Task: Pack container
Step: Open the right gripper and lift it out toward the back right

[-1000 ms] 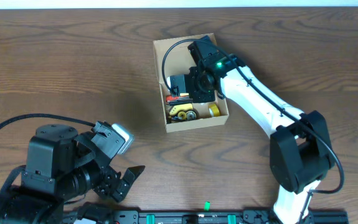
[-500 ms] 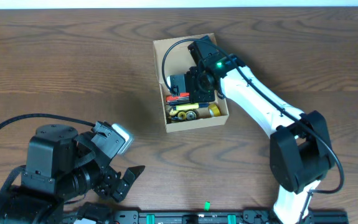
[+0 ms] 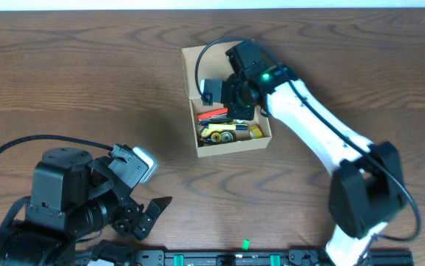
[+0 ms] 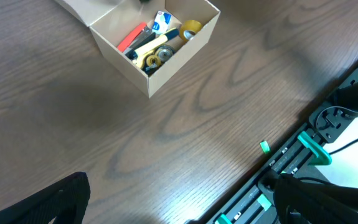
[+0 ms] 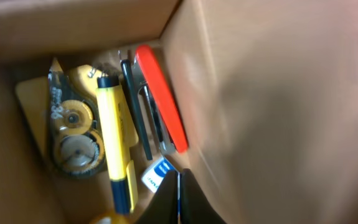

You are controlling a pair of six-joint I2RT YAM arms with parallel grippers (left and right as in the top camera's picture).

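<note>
The container is a tan cardboard box at the table's middle, its flap lid laid back on the far side. It holds a red tool, a yellow marker, a yellow tape dispenser, a black pen and a white-and-blue eraser. My right gripper is shut just above the items, by the tan flap, with nothing seen between its fingers. My left gripper hangs open over bare wood near the front edge, well away from the container.
A black rail with green clips runs along the table's front edge beside my left gripper. The left arm's black body and its cable fill the front left corner. Brown wood table surrounds the box.
My right gripper has shut and shifted from over the items toward the flap side of the box. The left arm has not moved.
</note>
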